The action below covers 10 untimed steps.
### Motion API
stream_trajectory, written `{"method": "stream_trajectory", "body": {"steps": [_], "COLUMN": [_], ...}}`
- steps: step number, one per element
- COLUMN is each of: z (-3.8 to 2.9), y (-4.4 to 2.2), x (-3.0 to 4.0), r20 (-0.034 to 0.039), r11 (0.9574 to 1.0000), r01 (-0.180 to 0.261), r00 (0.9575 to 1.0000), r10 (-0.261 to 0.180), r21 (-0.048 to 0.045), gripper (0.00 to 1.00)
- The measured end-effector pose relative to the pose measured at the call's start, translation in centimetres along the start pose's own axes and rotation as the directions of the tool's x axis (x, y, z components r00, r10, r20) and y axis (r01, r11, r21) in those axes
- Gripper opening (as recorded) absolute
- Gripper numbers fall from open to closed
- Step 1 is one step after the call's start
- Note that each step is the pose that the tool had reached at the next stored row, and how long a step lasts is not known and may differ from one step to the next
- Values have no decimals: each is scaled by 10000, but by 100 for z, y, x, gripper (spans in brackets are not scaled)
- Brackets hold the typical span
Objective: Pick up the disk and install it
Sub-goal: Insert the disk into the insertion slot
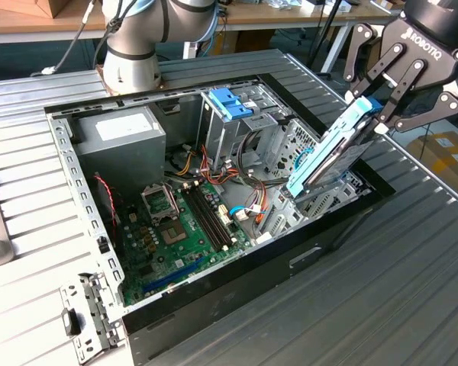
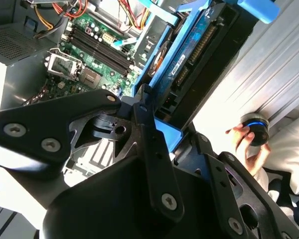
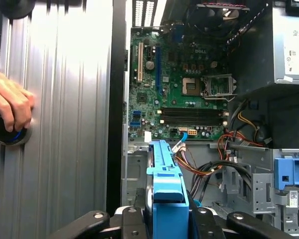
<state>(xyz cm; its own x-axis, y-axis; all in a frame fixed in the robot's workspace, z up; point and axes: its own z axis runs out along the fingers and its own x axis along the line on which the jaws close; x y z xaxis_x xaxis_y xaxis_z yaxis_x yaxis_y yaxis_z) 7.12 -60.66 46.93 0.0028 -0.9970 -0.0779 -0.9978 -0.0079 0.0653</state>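
Gripper [image 1: 375, 114] is clamping shut on the disk [image 1: 328, 156], holding it tilted w/ lower end dipping into open PC case [image 1: 61, 164] at exterior view's right. Case is housing motherboard [image 1: 185, 229], PSU [image 1: 122, 141] w/ white label [image 3: 295, 42], print unreadable.

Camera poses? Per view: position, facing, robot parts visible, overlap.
Exterior view: off-arm, looking down into the open black computer case; grey arm joint, black gripper clamping the blue-railed silver-grey disk.
First wrist view: on the wrist, facing along the disk into the case; gripper.
Second wrist view: on the wrist, alongside the disk toward the case; gripper.
Both wrist views share the green motherboard and a person's hand.
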Motion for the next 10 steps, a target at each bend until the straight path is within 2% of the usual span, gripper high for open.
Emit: {"method": "stream_trajectory", "body": {"steps": [2, 6, 10], "z": [1, 8, 17], "y": [9, 90, 149], "x": [-1, -2, -35], "r20": [-22, -26, -30], "r11": [10000, 9999, 9999], "r01": [-50, -113, -152], "r00": [10000, 9999, 9999], "r10": [50, 113, 152], "r21": [4, 9, 12], "gripper": [37, 37, 37]}}
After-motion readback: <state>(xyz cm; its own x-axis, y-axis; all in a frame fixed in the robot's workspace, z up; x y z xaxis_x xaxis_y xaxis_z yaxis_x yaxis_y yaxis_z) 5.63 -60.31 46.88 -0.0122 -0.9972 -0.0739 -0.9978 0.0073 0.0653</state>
